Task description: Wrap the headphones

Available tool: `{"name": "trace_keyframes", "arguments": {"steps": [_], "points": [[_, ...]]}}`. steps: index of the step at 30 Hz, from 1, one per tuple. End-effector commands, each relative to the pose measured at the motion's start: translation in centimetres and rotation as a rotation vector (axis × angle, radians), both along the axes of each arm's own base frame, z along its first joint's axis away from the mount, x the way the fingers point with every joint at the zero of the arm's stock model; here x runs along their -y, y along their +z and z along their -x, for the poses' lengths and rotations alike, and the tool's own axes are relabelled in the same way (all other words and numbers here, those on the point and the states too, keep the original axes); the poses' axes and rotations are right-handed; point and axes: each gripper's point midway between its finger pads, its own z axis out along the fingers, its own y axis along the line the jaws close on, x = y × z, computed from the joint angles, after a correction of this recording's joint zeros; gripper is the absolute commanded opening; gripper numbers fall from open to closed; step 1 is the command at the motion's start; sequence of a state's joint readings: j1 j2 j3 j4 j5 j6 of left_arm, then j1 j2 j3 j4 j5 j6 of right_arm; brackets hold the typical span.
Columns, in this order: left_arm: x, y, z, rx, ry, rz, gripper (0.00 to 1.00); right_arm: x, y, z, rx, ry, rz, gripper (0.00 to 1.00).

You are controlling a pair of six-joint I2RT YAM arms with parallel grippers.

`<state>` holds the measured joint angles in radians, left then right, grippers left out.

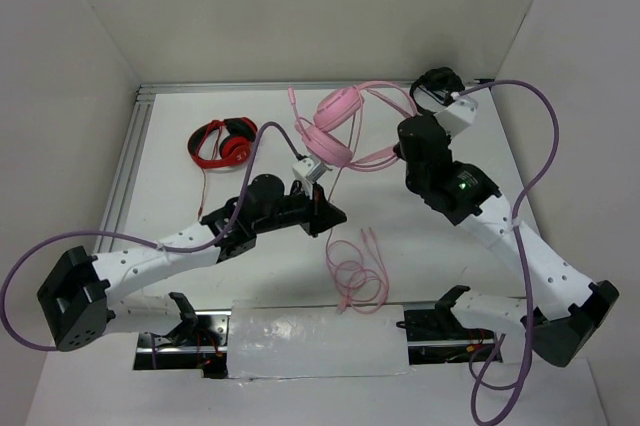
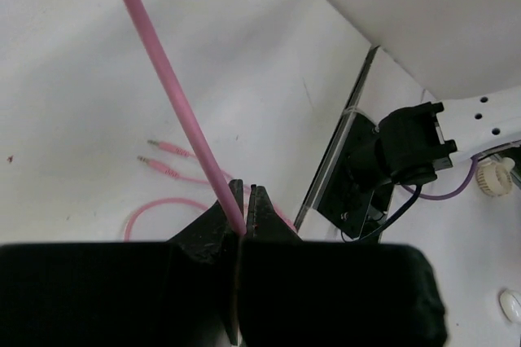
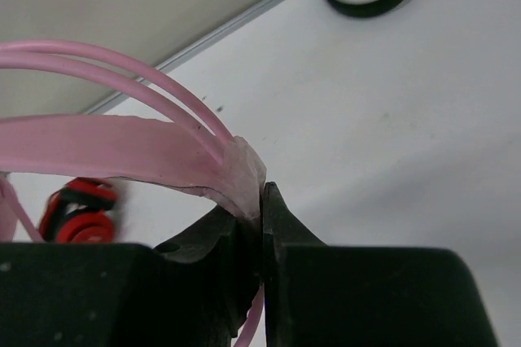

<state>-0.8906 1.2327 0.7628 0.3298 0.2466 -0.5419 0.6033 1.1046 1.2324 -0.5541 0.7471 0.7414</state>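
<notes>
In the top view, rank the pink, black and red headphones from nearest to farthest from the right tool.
1. Pink headphones: headband clamped in the right tool, cups just to its left.
2. Black headphones: by the back edge, just behind the tool.
3. Red headphones: far across, at the back left.

A white table (image 1: 430,256) is filling the middle of the top view, its matte surface taking even, soft light and showing only faint shadows. A plain white back wall (image 1: 300,6) is rising at 12 o'clock, a left wall (image 1: 50,96) is closing in at 9 o'clock and a right wall (image 1: 600,66) at 3 o'clock. An aluminium rail (image 1: 220,87) is running along the far edge and turning down the 9 o'clock side. A translucent sheet (image 1: 320,344) is lying over the near edge at 6 o'clock.
</notes>
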Motion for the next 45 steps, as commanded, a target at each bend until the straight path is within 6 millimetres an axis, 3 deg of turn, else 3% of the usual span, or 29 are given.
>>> {"name": "trace_keyframes", "arguments": {"steps": [1,2,4,6,9,13,14,16,17,19,22,29,32,33,36,40,41,42,45], "points": [[-1.2,0.3,1.2,-0.056,0.03,-0.119,0.04,4.8,7.4,-0.1,0.268,-0.374,0.009,0.0],[-2.0,-0.9,1.2,-0.1,0.067,-0.179,0.07,4.1,6.9,0.1,0.252,-0.377,0.04,0.0],[-2.2,-1.0,1.0,-0.116,0.084,-0.197,0.1,4.0,6.1,0.0,0.25,-0.474,0.057,0.0],[-1.6,-1.5,1.4,-0.125,0.046,-0.189,0.12,3.7,6.6,1.0,0.236,-0.507,0.092,0.0],[0.2,-1.1,2.5,-0.075,-0.08,-0.114,0.15,1.9,8.3,0.5,0.264,-0.51,0.025,0.0],[1.6,-0.5,3.2,-0.023,-0.17,-0.046,0.23,-1.0,9.5,-0.8,0.222,-0.376,-0.007,0.0],[1.7,-0.4,3.2,-0.02,-0.17,-0.042,0.23,-3.1,10.0,-1.6,0.231,-0.279,-0.096,0.0],[2.0,-0.3,2.9,-0.008,-0.168,-0.039,0.24,-4.4,9.1,-1.9,0.214,-0.172,-0.092,0.0],[2.1,-0.3,2.8,-0.002,-0.17,-0.038,0.26,-5.3,9.9,-1.8,0.23,-0.099,-0.152,0.0],[2.3,0.1,3.0,0.024,-0.192,-0.01,0.32,-5.9,9.7,-1.6,0.224,-0.041,-0.167,0.0],[2.5,0.1,3.2,0.062,-0.215,0.02,0.36,-6.7,11.2,-0.7,0.247,0.06,-0.192,0.0],[3.3,0.5,2.8,0.147,-0.235,0.064,0.42,-6.7,15.1,2.3,0.316,0.212,-0.239,0.0],[3.6,0.7,2.1,0.181,-0.217,0.076,0.53,-7.5,16.1,3.4,0.329,0.291,-0.246,0.0],[3.5,0.7,1.9,0.181,-0.204,0.066,0.6,-7.3,17.0,3.8,0.347,0.295,-0.252,0.0],[2.6,0.2,1.0,0.172,-0.135,0.013,0.67,-7.1,18.5,4.6,0.369,0.303,-0.236,0.0],[-0.3,0.6,1.4,0.171,-0.033,0.016,0.75,-7.0,20.2,5.2,0.403,0.32,-0.227,0.0],[-0.9,0.6,1.6,0.159,-0.015,0.021,0.94,-6.9,20.5,5.3,0.41,0.317,-0.227,0.0],[-1.9,0.9,2.1,0.167,-0.004,0.036,0.99,-7.0,20.6,5.2,0.411,0.317,-0.225,0.0],[-3.6,0.4,2.1,0.134,0.077,0.045,0.99,-7.0,22.1,5.5,0.436,0.335,-0.231,0.0]]}}
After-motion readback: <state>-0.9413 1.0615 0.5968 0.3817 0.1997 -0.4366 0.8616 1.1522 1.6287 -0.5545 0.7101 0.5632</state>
